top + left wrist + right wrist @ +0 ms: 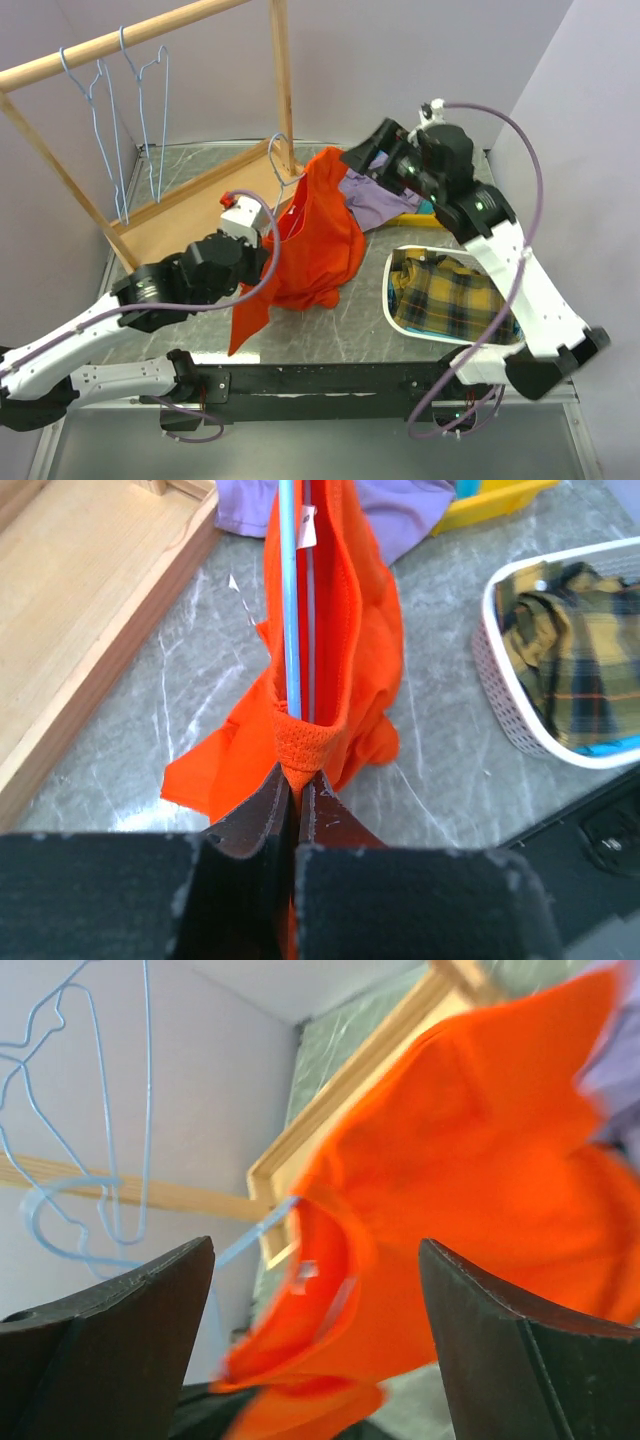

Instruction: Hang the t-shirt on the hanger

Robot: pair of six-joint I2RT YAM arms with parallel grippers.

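Since the bright orange cloth t-shirt (320,240) droops over the middle of the grey tabletop (370,340) with the thin light-blue wire hanger (290,630) inside it, the left fingers (283,802), pinched together on its edge, should hold steady. The right fingers (150,1300), wide apart and holding nothing, should pull the far shoulder over. The wooden rack (180,215) crowds the left, a white basket (388,300) the right, and a purple garment (385,205) lies behind.

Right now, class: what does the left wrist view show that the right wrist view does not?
Only left wrist: the left hand shut on the neckline of the t-shirt, plus the basket of plaid cloth. Only right wrist: the open right hand and spare hangers hanging behind. Both: the orange t-shirt with the hanger inside it.
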